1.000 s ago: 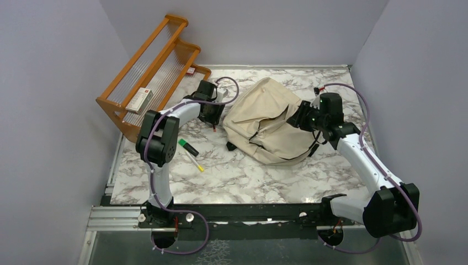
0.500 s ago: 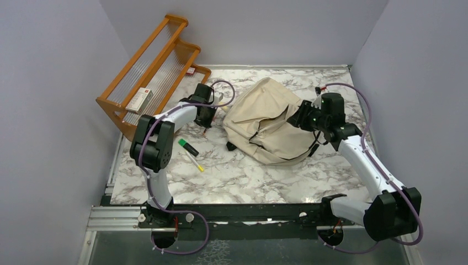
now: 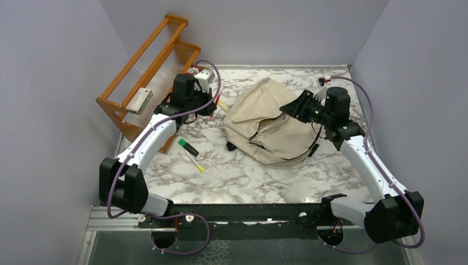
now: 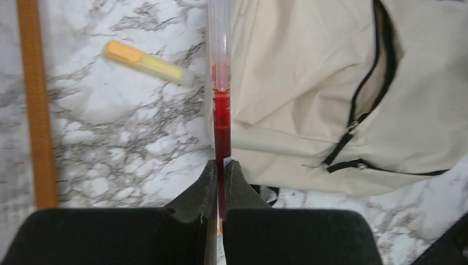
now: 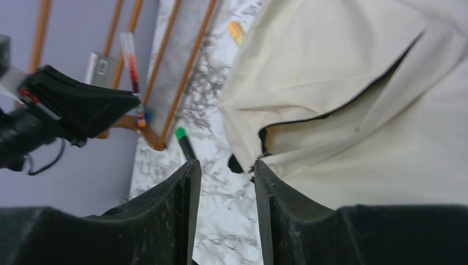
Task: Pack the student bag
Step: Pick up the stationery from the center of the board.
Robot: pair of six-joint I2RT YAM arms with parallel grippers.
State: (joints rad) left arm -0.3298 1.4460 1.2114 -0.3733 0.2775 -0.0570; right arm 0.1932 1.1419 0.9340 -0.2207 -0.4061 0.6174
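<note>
Left pincer (image 4: pixel 219 163) grips red pen (image 4: pixel 221 118) over marble tabletop (image 3: pixel 243 172); lilac walls (image 3: pixel 49 83).

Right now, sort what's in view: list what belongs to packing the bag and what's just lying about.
Job: student bag; red pen in the left fingers; probably the yellow highlighter, green marker and thin pen loose nearby.
Lying about: wooden rack; small box on it.

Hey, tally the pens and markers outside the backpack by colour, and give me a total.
Red: 1, the red pen in the left gripper
Green-capped: 1, the marker
Yellow: 1, the highlighter
White with a yellow tip: 1, the thin stick
Total: 4
</note>
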